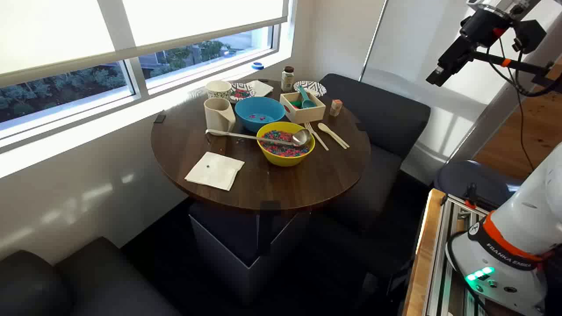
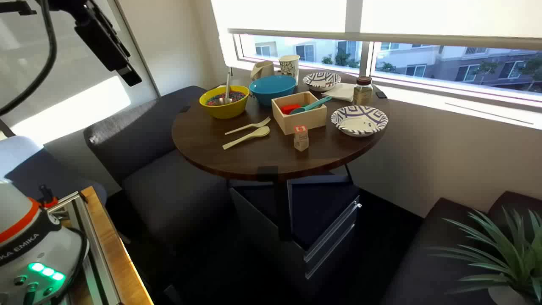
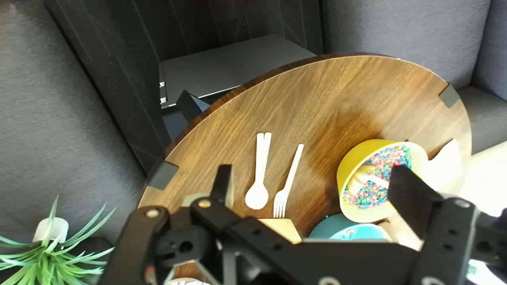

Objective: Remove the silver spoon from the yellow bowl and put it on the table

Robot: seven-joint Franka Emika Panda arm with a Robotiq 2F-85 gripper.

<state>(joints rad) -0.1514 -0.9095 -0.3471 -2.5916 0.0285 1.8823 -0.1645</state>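
The silver spoon (image 1: 301, 138) rests in the yellow bowl (image 1: 285, 160) on colourful bits, its long handle reaching out over the rim. The spoon (image 2: 228, 84) and the yellow bowl (image 2: 224, 111) also show in an exterior view. In the wrist view the yellow bowl (image 3: 352, 162) is at the right; the spoon (image 3: 362, 178) is glare-bright inside it, its handle partly hidden behind a finger. The table (image 1: 246, 188) is round and dark brown. My gripper (image 3: 311, 170) is open and empty, high above and away from the table; it shows in both exterior views (image 1: 435, 77) (image 2: 129, 77).
A blue bowl (image 1: 260, 112) touches or nearly touches the yellow bowl. A wooden box (image 1: 307, 114) with a teal scoop, a beige pitcher (image 1: 216, 115), a napkin (image 1: 215, 170), a tan fork (image 2: 249, 125) and spoon (image 2: 247, 137), a jar (image 2: 363, 91) and a small carton (image 2: 301, 139) stand around.
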